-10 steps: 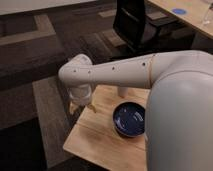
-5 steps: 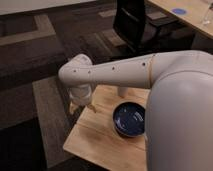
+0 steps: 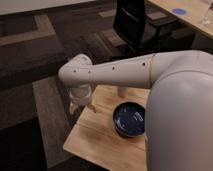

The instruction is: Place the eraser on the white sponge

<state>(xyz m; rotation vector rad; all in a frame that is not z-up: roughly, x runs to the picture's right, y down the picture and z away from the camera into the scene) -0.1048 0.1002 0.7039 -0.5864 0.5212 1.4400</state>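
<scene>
My gripper [image 3: 81, 106] high above left far edge of small wooden table [image 3: 97, 142]. Dark blue bowl [image 3: 131, 120] upright on table, right of centre, right side hidden behind my arm. White paper cup [image 3: 122, 92] upright near far edge, just beyond bowl, top hidden. Floor: carpet [image 3: 35, 60], dark and grey-brown panels. Black office chair [image 3: 134, 22] beyond table, well apart. Light wooden desk [image 3: 187, 22] top right, with small blue round item [image 3: 179, 11] on it, kind unclear.
</scene>
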